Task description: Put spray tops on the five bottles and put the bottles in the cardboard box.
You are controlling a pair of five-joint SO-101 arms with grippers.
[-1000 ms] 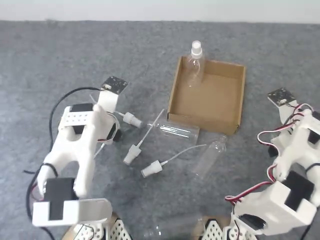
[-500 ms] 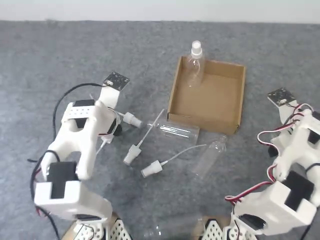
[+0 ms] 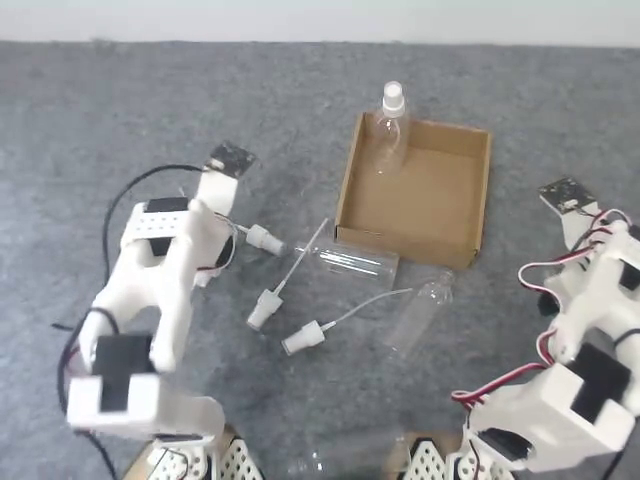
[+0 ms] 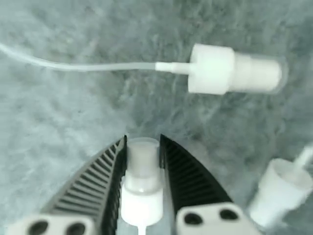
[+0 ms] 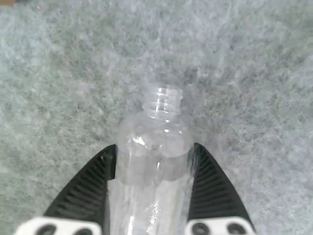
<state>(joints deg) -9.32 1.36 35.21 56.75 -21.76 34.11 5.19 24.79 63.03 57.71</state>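
The desk (image 3: 120, 100) wears a grey, fuzzy, carpet-like cover that runs back to a pale strip of wall (image 3: 300, 20). Toward the far side lies a shallow, open brown cardboard box (image 3: 440, 200), and a clear plastic bottle with a white spray top (image 3: 391, 125) stands upright in its far left corner. A topless clear bottle (image 3: 355, 263) lies on its side just in front of the box's near wall, a second topless bottle (image 3: 420, 312) lies nearer my right arm (image 3: 590, 340), and a third clear bottle (image 3: 345, 455) lies at the near edge between the arm bases. A first loose white spray top (image 3: 262, 238) lies just beside my left arm (image 3: 150, 290); a second loose spray top (image 3: 263, 307) and a third loose spray top (image 3: 303, 338), each with a thin dip tube, lie between that arm and the bottles. From my left wrist, my left gripper (image 4: 143, 142) is closed on a small white spray top (image 4: 142, 186), its black ribbed fingers (image 4: 102, 181) pressed against either side; ahead on the grey pile lies a tubed white top (image 4: 234, 76), and a further top (image 4: 283, 188) sits off to one side. From my right wrist, my right gripper (image 5: 152, 149) clamps an uncapped clear bottle (image 5: 154, 132) just below the shoulder, its threaded neck pointing away over the fabric; I cannot tell whether it rests on the desk.
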